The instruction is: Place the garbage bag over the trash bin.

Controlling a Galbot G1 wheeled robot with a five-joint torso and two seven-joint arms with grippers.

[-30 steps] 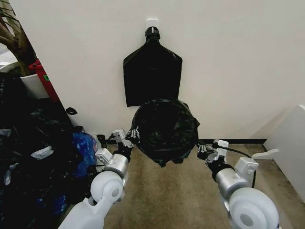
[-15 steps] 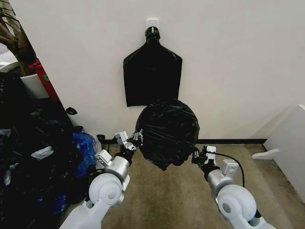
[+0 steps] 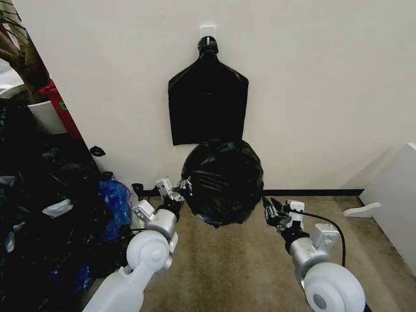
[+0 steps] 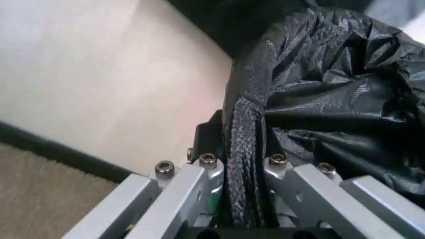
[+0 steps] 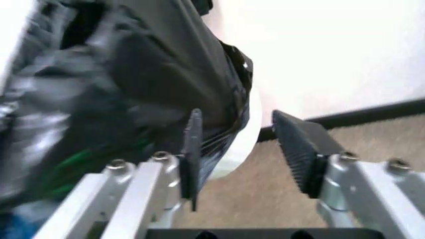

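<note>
Bag (image 3: pixel 222 182): black, draped over the bin (image 5: pixel 240 142), dead centre before the wall; a cream sliver of bin shows under the plastic in the right wrist view. Left gripper (image 3: pixel 180 189), at the bag's 9 o'clock, clamps its rolled edge. Right gripper (image 3: pixel 274 209), at 4 o'clock, jaws apart, clear of it. Step: seating the rim. Next, probably, right gripper in to the bag's lower edge.

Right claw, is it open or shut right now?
Open. The right claw has its pads spread apart beside the garbage bag, gripping nothing.
</note>
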